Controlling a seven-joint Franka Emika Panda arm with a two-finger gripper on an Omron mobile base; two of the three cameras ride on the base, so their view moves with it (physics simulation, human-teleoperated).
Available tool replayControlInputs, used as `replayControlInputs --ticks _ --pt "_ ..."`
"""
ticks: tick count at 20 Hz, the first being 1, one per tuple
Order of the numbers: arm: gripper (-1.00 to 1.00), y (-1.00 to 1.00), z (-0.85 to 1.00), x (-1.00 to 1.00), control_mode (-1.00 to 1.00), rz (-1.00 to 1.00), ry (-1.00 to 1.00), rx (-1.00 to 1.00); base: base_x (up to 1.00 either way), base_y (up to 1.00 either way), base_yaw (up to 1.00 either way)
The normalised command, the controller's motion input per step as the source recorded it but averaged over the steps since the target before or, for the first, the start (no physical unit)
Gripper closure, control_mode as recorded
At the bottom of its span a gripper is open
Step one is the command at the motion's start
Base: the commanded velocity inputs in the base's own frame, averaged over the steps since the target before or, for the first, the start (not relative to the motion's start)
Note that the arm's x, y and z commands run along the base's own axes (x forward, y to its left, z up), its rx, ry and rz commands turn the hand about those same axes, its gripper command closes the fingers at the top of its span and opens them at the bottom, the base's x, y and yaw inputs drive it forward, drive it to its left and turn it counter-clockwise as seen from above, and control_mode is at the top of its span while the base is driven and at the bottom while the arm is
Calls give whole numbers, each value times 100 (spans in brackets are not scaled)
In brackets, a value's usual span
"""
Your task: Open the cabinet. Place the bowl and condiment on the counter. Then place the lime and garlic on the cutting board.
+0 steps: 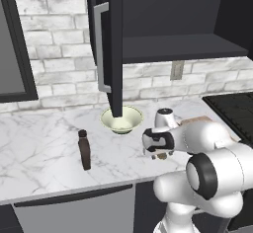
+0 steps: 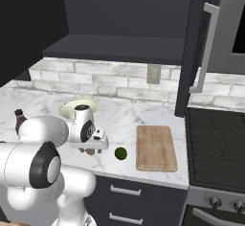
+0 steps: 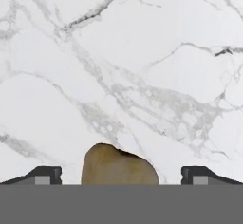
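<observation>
Left base view: the cabinet (image 1: 111, 44) stands open, its shelf bare. The bowl (image 1: 122, 119) and the condiment (image 1: 84, 150) both sit on the desk (image 1: 39, 138), well apart. The tool (image 1: 159, 155) hangs low over the marble with a small tan lump just under it, probably the garlic (image 1: 160, 156), though the hand hides most of it.

Right base view: the lime (image 2: 120, 153) lies on the desk between the tool (image 2: 91, 151) and the cutting board (image 2: 154, 147), which carries nothing.

Hand view: the garlic (image 3: 118, 166) sits between the two fingertips (image 3: 40, 174), which are spread wide and clear of it on both sides.

Judgement: the garlic is light, firm, lumpy and papery — apt to roll or squirt out. Take it across its widest middle, centred, with a modest squeeze.
</observation>
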Motion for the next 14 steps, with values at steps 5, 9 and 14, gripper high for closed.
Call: replayControlInputs --ticks 5,9,14 --pt "100 0 -7 -1 -100 0 0 -6 0 0 0" --pt "100 -1 -24 -8 -100 0 0 -6 0 0 0" --pt "100 -1 -28 -3 -100 0 0 -5 0 0 0"
